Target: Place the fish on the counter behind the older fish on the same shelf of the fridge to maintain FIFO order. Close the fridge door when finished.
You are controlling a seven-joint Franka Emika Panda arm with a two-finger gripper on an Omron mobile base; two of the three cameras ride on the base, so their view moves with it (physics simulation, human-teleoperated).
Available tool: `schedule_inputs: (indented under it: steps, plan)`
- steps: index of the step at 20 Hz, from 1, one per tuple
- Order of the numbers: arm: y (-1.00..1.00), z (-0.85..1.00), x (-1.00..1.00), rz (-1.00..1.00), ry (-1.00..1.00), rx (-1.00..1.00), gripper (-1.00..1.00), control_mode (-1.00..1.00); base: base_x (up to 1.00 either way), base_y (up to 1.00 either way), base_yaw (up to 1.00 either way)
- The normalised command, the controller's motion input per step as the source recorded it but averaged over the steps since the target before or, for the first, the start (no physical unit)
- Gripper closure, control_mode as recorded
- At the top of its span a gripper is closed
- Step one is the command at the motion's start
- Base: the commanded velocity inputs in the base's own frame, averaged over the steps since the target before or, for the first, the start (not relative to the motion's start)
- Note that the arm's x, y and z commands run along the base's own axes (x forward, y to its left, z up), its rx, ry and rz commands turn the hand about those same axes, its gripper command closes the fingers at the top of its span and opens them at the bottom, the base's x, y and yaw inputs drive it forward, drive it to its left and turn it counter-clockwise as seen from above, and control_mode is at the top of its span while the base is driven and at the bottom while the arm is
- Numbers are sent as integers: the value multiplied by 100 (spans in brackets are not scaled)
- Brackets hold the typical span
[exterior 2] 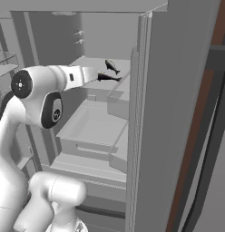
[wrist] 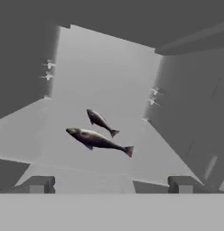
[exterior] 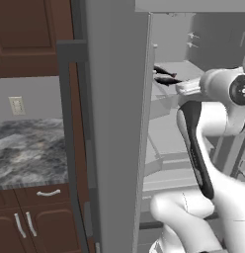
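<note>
With my gripper (wrist: 109, 184) spread wide and holding nothing, two fish lie on the fridge (exterior 2: 178, 113) shelf (wrist: 55, 153), one fish (wrist: 100, 121) set behind the nearer older fish (wrist: 98, 140), apparently for first-in, first-out order.

Fish (wrist: 98, 140) glossy dark skin; shelf (wrist: 50, 149) matt pale plastic; counter (exterior: 28, 150) polished marble.

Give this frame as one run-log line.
fingers: open, empty | two fish: both on shelf | fridge: door open
</note>
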Motion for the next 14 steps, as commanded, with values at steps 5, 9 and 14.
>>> schedule_inputs:
  steps: [5, 9, 14]
  plan:
    - [-23, -28, -100, -1, 7, 9, -100, -100, 0, 0, 0]
    - [24, -33, -53, 1, 17, 2, -100, -100, 0, 0, 0]
    - [-5, -19, -8, 0, 6, 0, -100, -100, 0, 0, 0]
